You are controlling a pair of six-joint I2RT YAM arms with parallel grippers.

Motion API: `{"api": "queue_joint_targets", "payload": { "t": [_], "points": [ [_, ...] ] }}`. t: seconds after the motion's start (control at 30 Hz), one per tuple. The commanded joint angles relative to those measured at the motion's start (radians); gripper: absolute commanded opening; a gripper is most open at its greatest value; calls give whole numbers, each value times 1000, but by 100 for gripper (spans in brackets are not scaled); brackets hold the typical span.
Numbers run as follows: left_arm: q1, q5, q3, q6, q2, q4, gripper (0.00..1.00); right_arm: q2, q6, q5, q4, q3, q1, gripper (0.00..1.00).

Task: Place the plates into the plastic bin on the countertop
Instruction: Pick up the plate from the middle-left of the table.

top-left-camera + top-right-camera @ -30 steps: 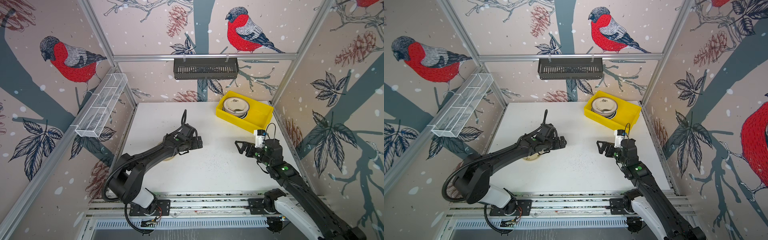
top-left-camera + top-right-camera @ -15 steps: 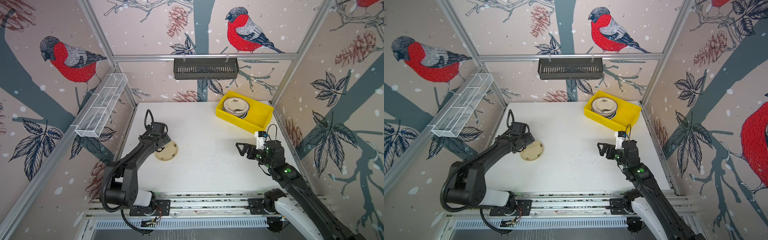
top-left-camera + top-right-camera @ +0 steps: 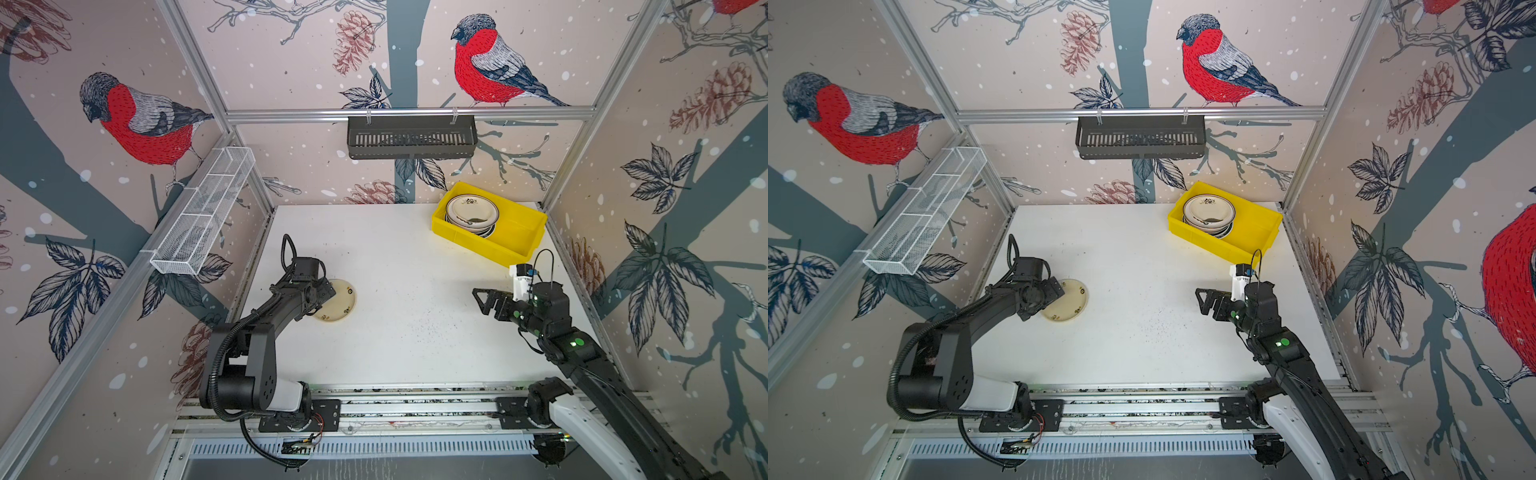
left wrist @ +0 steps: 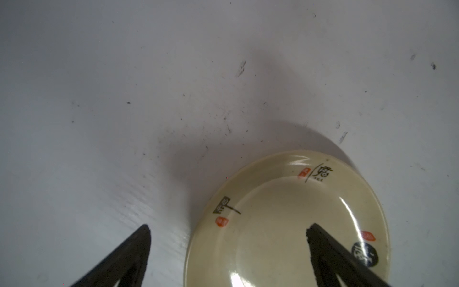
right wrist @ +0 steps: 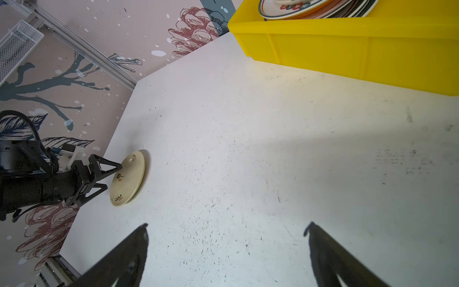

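A: The left gripper (image 4: 228,227) is hanging low over the table (image 3: 395,257), jaws spread wide and clamping nothing.

B: And the plate (image 4: 285,223) is lying flat right under it, on the table's left side. One finger (image 4: 323,246) is sitting over the plate's well and its partner over bare table, so the rim is falling between them.

A: Is it touching?

B: I can't tell from these angles.

A: Any writing on that plate?

B: Yes. It's cream, and it's carrying black brush characters (image 4: 320,172) around the rim, each paired with red seals (image 4: 219,221), plus a dark round mark (image 4: 363,254). They're too stylised for me to read. No brand is showing.

A: And the bin (image 3: 490,247)?

B: It's sitting at the table's far right corner, angled, well apart from the lone plate. A stack (image 3: 471,212) of plates is resting in its left end. The top one is showing cream with a dark rim and a small dark floral motif, with no legible text there either.

A: What about the right gripper (image 5: 228,225)?

B: It's hovering over the table's right side, near the bin's front wall. Its jaws are standing wide apart with only speckled tabletop between them, so it's carrying nothing.
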State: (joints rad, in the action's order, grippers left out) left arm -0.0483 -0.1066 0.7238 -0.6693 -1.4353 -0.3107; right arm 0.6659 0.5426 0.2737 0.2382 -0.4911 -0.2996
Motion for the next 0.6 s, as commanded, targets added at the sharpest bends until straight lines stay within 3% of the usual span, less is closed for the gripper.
{"api": "queue_joint_targets", "payload": {
  "t": [0.0, 0.27, 0.43, 0.57],
  "points": [
    [1, 96, -17, 37, 1, 90, 97, -3, -14, -2, 12, -4, 2, 99],
    [-13, 254, -120, 47, -23, 230, 97, -24, 5, 3, 31, -4, 2, 99],
    [-128, 225, -133, 63, 3, 278, 97, -40, 23, 8, 32, 2, 1, 99],
    [-174, 274, -138, 35, -22, 349, 97, -38, 42, 23, 17, 17, -4, 99]
  ]
}}
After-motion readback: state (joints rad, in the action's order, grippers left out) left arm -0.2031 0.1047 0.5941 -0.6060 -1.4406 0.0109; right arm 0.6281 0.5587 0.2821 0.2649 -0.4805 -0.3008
